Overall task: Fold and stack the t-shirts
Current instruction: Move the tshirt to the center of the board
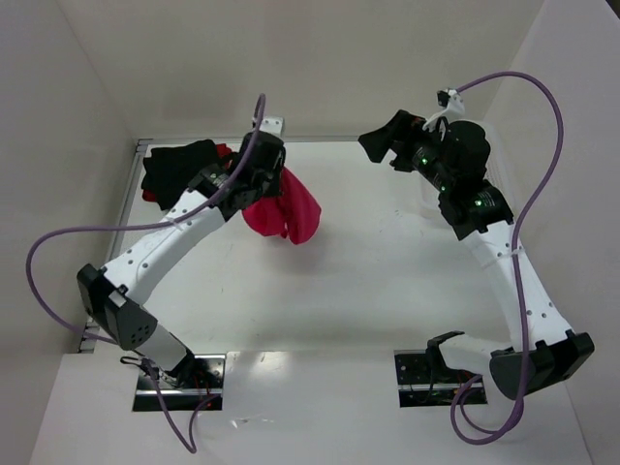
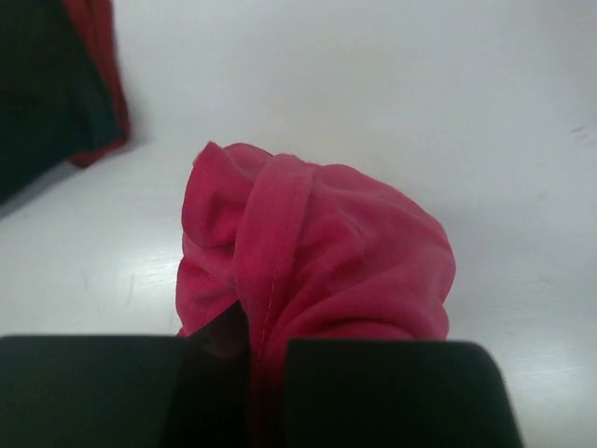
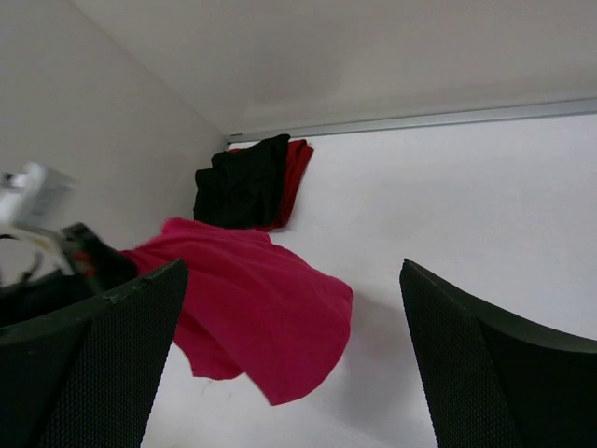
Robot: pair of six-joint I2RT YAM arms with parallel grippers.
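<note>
Crimson-pink t-shirt (image 1: 283, 211): hanging bunched from the left hand (image 1: 260, 165), lower edge looks close to the counter (image 1: 387, 281), can't tell if it touches. Left hand is clenched on a gathered fold; the left wrist view shows a seam running right into the grip. Right hand (image 1: 387, 143) is released, jaws wide, nothing in it, raised well apart to the right and facing the shirt.

Black t-shirt (image 1: 179, 167) sits folded in the far-left corner on top of the darker red t-shirt (image 3: 297, 173), just beside the dangling cloth.

My read: two are stacked and this one is not yet spread.

How to do this step well:
- Right hand should take a free edge low on the drape, not the wad near the left grip.
- Pinch one layer only, or it won't open.
- Pull the hands apart until the cloth is taut, then lay it flat on the bare middle of the counter.
- Stay clear of the corner stack. A swinging hem could drag the black one off.
</note>
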